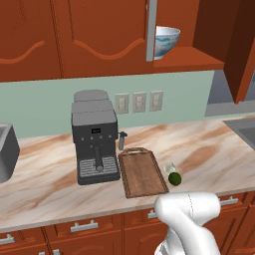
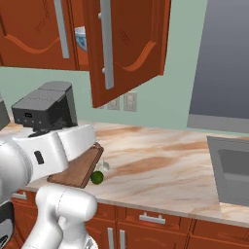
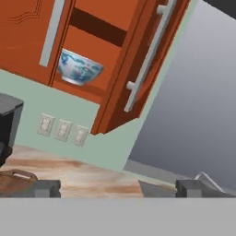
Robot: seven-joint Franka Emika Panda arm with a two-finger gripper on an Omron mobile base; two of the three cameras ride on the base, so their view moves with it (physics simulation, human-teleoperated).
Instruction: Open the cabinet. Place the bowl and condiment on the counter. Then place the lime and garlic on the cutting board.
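cabinet: the reddish-brown wall cabinet (image 1: 184,55) stands open, its right-hand door (image 2: 127,46) swung out toward the room with the long silver bar handle (image 2: 106,44) facing forward; the neighbouring door (image 1: 99,37) to the left is closed.
bowl: a glossy white-and-blue bowl (image 1: 166,41) sits upright on the lower shelf of the open cabinet, near the left edge of the opening, partly hidden behind the closed door's handle in the left base view; the hand view shows most of it (image 3: 79,68) on the shelf.
condiment: cannot tell where the bottle is.
counter: the beige marbled counter (image 1: 209,149) runs below the cabinet, with a black coffee machine (image 1: 94,137) at its left and a sink (image 2: 233,175) at its right.
cutting board: the dark brown cutting board (image 1: 142,172) lies flat just to the right of the coffee machine, its handle end toward the wall.
lime: the dark green lime (image 1: 175,179) rests on the counter just beside the board's right edge, near the front corner.
garlic: the pale garlic (image 1: 169,168) sits on the counter touching or nearly touching the lime, on its wall side.
gripper: the gripper (image 3: 117,187) has its two dark fingers spread wide apart, nothing between them, pointed up toward the open cabinet and well apart from it.
wall: three outlet plates (image 1: 139,102) on the pale green backsplash.
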